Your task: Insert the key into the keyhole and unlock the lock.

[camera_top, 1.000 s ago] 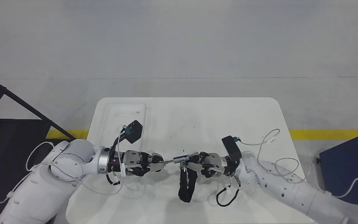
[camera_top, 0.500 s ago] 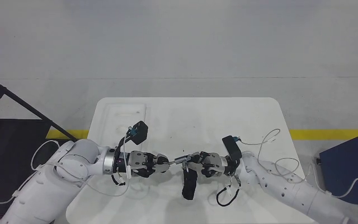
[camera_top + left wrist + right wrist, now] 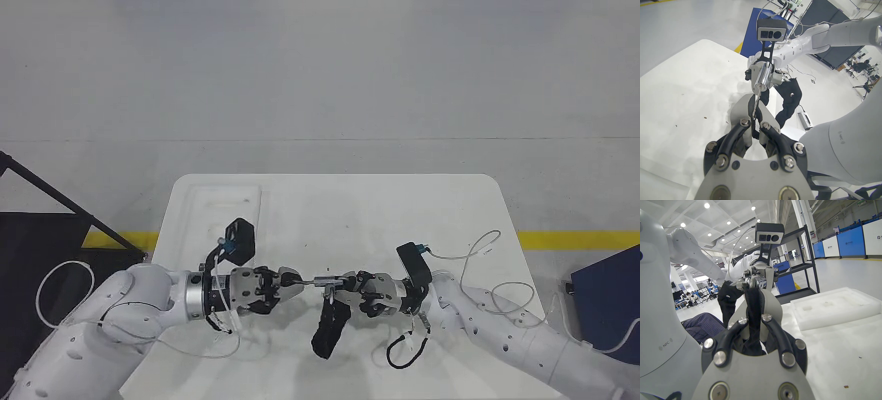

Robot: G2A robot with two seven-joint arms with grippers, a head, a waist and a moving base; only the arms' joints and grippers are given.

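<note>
Lower centre, top view: my left gripper (image 3: pixel 753 108) pinches shut on a thin silver metal key (image 3: pixel 757 96), tip at the keyhole of a chrome cylinder lock (image 3: pixel 762 79). My right gripper (image 3: pixel 753 294) clamps shut on the lock's black fabric sleeve (image 3: pixel 753 317). Keep key & cylinder in line, seat fully, then turn slowly.

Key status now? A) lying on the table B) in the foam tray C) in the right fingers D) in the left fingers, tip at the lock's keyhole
D: in the left wrist view the left gripper is shut on the key, whose tip meets the keyhole of the chrome lock, which the right gripper holds above the table.
</note>
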